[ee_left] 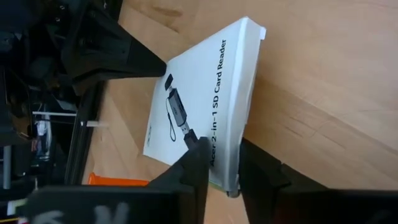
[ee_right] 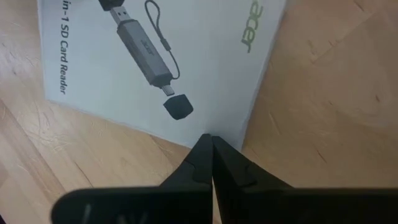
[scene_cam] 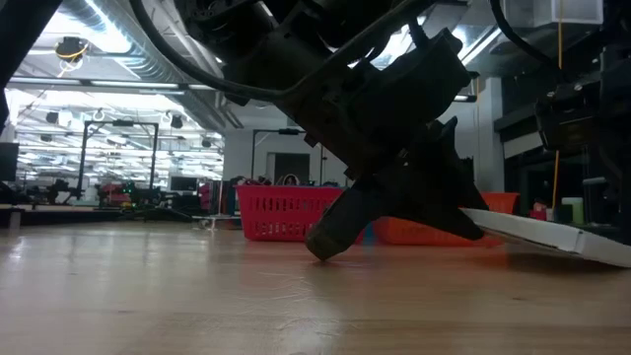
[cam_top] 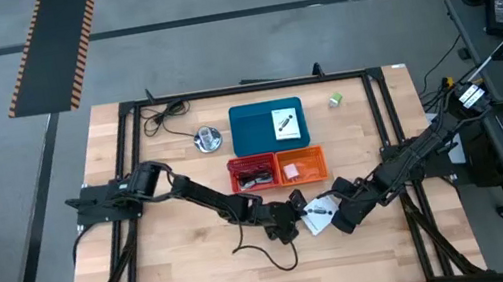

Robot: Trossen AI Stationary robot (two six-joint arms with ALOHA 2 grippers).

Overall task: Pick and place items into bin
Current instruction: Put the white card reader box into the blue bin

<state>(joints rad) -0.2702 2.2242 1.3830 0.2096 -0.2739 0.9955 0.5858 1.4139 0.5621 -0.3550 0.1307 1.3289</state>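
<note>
High cam straight down, low cam table-level; both wrist cams close on same white box [ee_left: 202,106].

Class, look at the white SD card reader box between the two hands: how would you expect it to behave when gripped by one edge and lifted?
The SD card reader box looks thin and flat, so probably stiff and light. Its smooth printed face may slip. The left hand straddles only its edge, so it could tilt or pivot; one end is already off the table.
</note>
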